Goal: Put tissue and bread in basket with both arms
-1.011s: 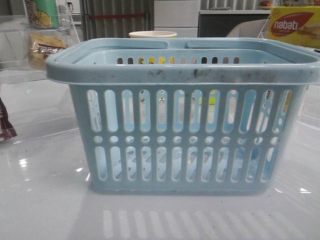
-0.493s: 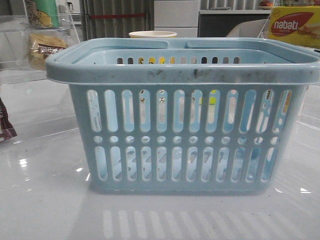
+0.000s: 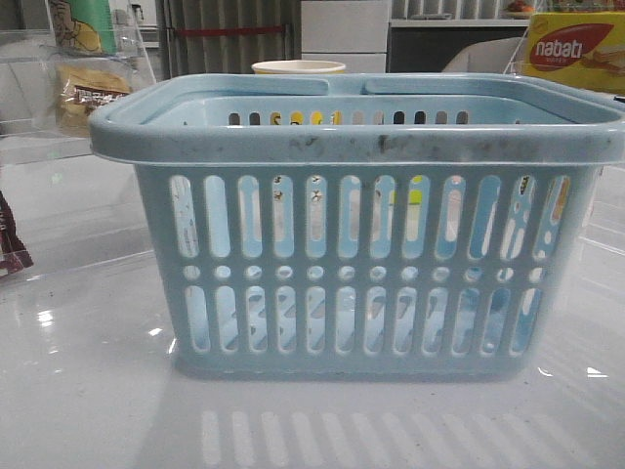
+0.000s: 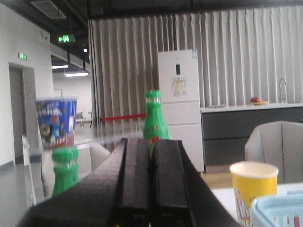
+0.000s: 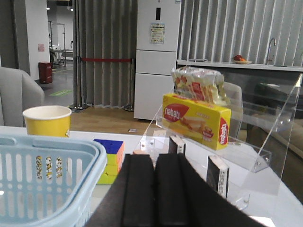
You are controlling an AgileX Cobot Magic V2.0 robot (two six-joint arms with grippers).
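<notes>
Front view: the large pale blue plastic basket with slotted sides stands at the middle of the glossy white tabletop, close to its near edge, and fills most of the frame. The golden-yellow bread in a clear wrapper with a dark brown label band rests on a clear acrylic shelf toward the far left corner, well apart from the basket. The tissue I cannot place with confidence; only dark and whitish flecks show through the basket's slots. A yellow paper cup stands behind the basket, and a yellow-red "nabati" box sits toward the far right corner.

Wrist views: my left gripper and my right gripper each have their jaws pressed together, pinching nothing, and both are raised, looking out over the room.

Hazards, as I judge them: reaching for the bread with jaws unopened would push it back along the shelf; the transparent acrylic is easy to strike; and the basket's tall rim could catch either arm on a low approach.
</notes>
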